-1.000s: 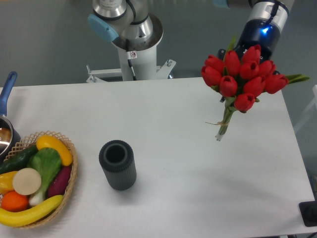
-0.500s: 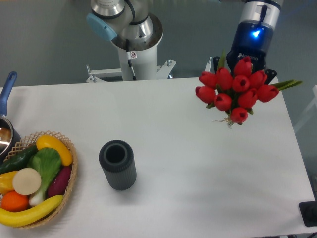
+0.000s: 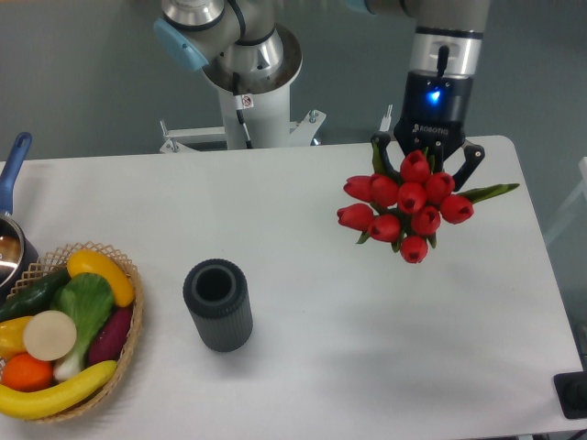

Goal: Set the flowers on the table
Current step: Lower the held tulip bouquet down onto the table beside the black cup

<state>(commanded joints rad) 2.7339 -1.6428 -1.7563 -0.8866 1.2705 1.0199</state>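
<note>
The flowers [image 3: 404,206], a bunch of red tulips with green leaves, hang over the right part of the white table [image 3: 321,302]. Their heads face the camera and hide the stems. My gripper [image 3: 427,158] points down right behind the bunch, its dark fingers [image 3: 470,161] on either side of it, shut on the flowers. The bunch is held above the tabletop; whether it touches the table I cannot tell.
A dark ribbed cylinder [image 3: 218,304] stands upright left of centre. A wicker basket [image 3: 127,344] of vegetables sits at the left edge, with a pot with a blue handle [image 3: 11,179] behind it. The arm's base [image 3: 248,82] stands behind the table's far edge.
The gripper has moved left and toward the middle of the table and turned to point down at a slant. The bunch swung with it; its stems, seen hanging below earlier, are now hidden behind the heads.
</note>
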